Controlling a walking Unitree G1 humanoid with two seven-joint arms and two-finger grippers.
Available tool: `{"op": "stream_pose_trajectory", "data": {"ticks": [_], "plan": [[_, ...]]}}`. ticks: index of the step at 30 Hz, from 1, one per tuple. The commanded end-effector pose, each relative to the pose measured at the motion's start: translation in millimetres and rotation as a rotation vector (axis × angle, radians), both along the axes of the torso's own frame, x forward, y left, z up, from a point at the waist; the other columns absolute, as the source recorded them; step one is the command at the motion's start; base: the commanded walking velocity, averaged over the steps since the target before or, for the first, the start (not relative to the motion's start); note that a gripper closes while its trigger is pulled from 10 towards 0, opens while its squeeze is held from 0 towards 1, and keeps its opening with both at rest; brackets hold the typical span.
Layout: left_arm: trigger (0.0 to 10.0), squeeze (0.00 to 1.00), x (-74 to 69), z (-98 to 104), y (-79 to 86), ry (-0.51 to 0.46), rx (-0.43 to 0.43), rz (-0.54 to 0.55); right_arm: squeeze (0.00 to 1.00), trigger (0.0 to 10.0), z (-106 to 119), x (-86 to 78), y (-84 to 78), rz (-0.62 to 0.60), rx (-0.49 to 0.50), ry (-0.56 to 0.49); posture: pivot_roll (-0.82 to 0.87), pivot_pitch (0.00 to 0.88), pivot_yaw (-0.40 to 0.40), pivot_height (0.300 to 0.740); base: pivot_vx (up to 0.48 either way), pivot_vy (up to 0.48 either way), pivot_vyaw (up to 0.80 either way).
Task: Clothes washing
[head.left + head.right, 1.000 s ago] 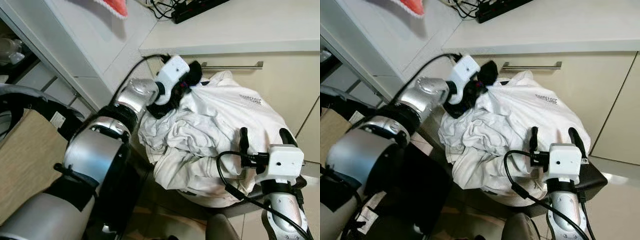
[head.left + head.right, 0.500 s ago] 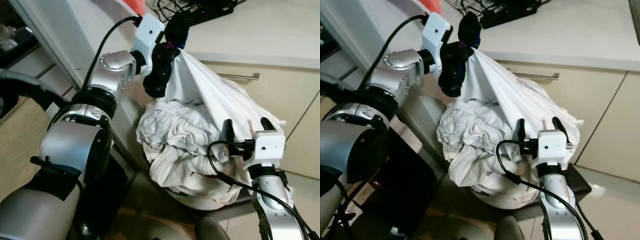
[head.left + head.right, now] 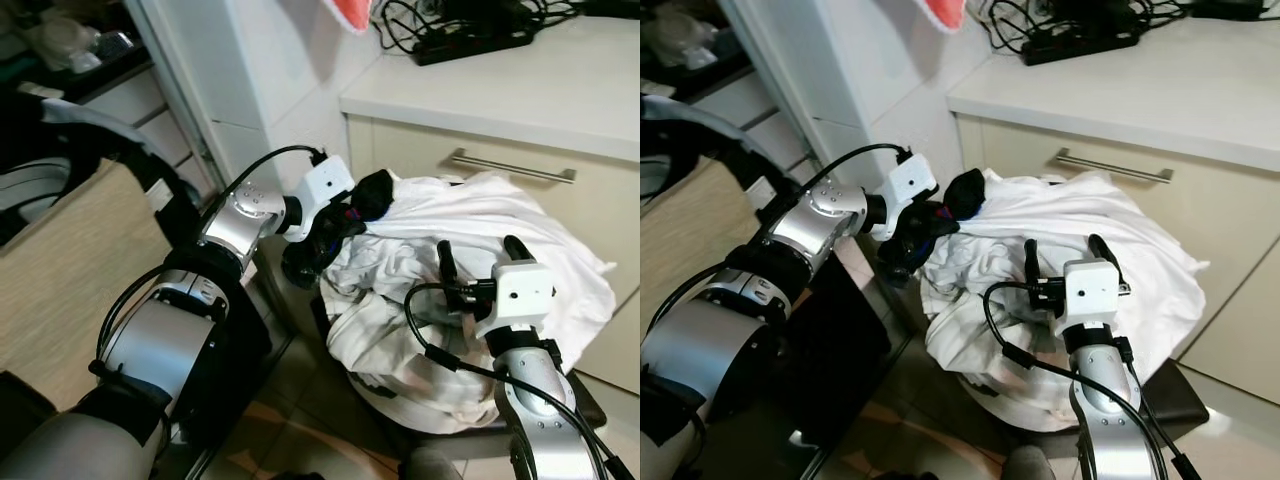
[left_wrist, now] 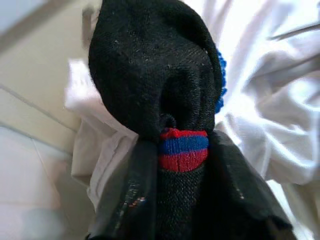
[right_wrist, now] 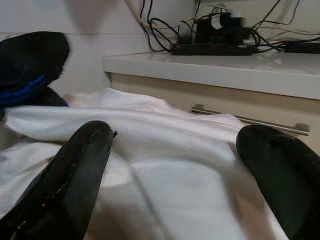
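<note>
A heap of white clothes (image 3: 470,260) lies piled on a dark padded stool in front of a cream cabinet. My left gripper (image 3: 352,208) is at the heap's left top, shut on a black garment with a red and blue band (image 4: 182,150) and a fold of white cloth (image 4: 105,145). My right gripper (image 3: 480,260) stands open over the middle of the heap, its two black fingers (image 5: 75,175) pointing up and apart, nothing between them.
The cream cabinet has a metal drawer handle (image 3: 510,166) and a countertop (image 3: 560,80) carrying a power strip with tangled cables (image 3: 470,35). A white tiled wall (image 3: 250,70) rises at the left. An orange cloth (image 3: 350,12) hangs above. Tiled floor (image 3: 310,430) lies below.
My left gripper has come down from its raised position, lowering the black garment and white cloth back onto the heap. The camera has shifted, showing more of the countertop.
</note>
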State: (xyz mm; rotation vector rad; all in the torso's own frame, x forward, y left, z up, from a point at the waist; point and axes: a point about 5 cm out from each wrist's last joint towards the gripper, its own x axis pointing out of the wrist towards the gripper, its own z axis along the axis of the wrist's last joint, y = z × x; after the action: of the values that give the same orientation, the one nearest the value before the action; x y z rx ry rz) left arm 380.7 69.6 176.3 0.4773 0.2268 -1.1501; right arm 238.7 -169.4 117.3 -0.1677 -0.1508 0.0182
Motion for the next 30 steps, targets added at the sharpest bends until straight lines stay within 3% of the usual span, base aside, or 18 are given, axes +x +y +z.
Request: {"op": "stream_pose_trajectory", "data": {"ticks": [1, 14, 17, 18, 19, 21, 23, 24, 27, 30], "plan": [[10.0, 1.00, 0.5, 9, -3.1, -0.033, -0.006, -0.021, 0.45, 10.0, -3, -2.2, 3.0, 0.004, 0.020, 0.002, -0.33, 0.000, 0.221, 0.740, 0.000, 0.000, 0.00], [10.0, 1.00, -0.4, 49, -33.4, -0.124, -0.104, -0.091, 0.45, 10.0, -6, -6.0, 1.4, -0.030, 0.020, 0.002, -0.36, 0.000, 0.259, 0.740, 0.000, 0.000, 0.00], [10.0, 1.00, 4.3, 54, -30.4, -0.137, -0.135, -0.036, 0.45, 10.0, -6, -6.1, 1.4, -0.034, 0.019, 0.000, -0.37, 0.000, 0.261, 0.740, 0.000, 0.000, 0.00], [10.0, 1.00, 13.4, 63, -21.5, -0.141, -0.219, 0.091, 0.45, 10.0, -6, -6.3, 1.2, -0.039, 0.020, -0.003, -0.37, 0.000, 0.270, 0.740, 0.000, 0.000, 0.00], [10.0, 1.00, 13.4, 63, -21.5, -0.141, -0.219, 0.091, 0.45, 10.0, -6, -6.3, 1.2, -0.039, 0.020, -0.003, -0.37, 0.000, 0.270, 0.740, 0.000, 0.000, 0.00], [10.0, 1.00, 23.3, 68, -5.1, -0.119, -0.355, 0.280, 0.45, 10.0, -6, -6.8, 0.8, -0.047, 0.021, -0.005, -0.37, 0.000, 0.270, 0.740, 0.000, 0.000, 0.00], [10.0, 1.00, 24.6, 64, 1.0, -0.104, -0.380, 0.330, 0.45, 10.0, -6, -7.2, 0.6, -0.048, 0.021, -0.005, -0.37, 0.000, 0.265, 0.740, 0.000, 0.000, 0.00], [10.0, 0.00, 24.2, 61, 2.0, -0.096, -0.387, 0.336, 0.45, 10.0, -6, -7.3, 0.4, -0.049, 0.021, -0.005, -0.37, 0.000, 0.260, 0.740, 0.000, 0.000, 0.00], [10.0, 0.00, 22.3, 54, 1.1, -0.072, -0.407, 0.342, 0.45, 10.0, -7, -7.5, 0.2, -0.048, 0.021, -0.003, -0.36, 0.000, 0.255, 0.740, 0.000, 0.000, 0.00], [10.0, 0.00, 14.8, 38, -4.6, -0.046, -0.353, 0.289, 0.45, 10.0, -8, -6.7, -0.6, -0.042, 0.018, 0.005, -0.35, 0.000, 0.244, 0.740, 0.000, 0.000, 0.00]]}}
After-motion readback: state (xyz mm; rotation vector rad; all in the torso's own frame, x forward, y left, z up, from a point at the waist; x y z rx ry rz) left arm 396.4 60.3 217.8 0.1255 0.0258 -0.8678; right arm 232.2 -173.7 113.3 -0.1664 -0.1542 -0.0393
